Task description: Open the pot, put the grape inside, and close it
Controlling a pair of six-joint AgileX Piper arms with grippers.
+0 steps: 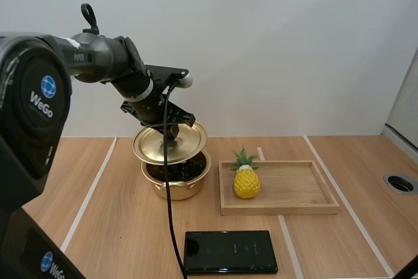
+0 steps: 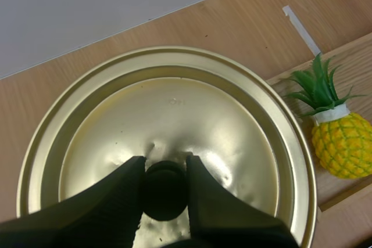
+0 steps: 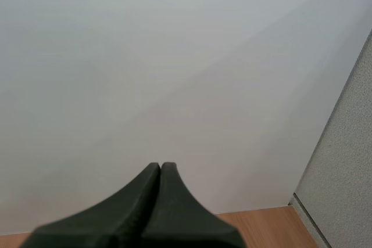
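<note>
The left gripper (image 2: 165,165), jaws pinched on the black knob (image 2: 165,193) of the gold lid (image 2: 174,108), holds it tilted just over the pot (image 1: 177,187), with the dark grapes (image 1: 177,172) inside directly beneath; the right gripper's (image 3: 160,169) jaws are closed on nothing.

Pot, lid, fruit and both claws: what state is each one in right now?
Pot: open, dark grapes inside.
Lid: off, held tilted over the pot.
Left claw: shut on the lid's knob.
Right claw: shut on nothing.
Pineapple: on its side in the wooden tray.
Black pack: lying flat on the table.
</note>
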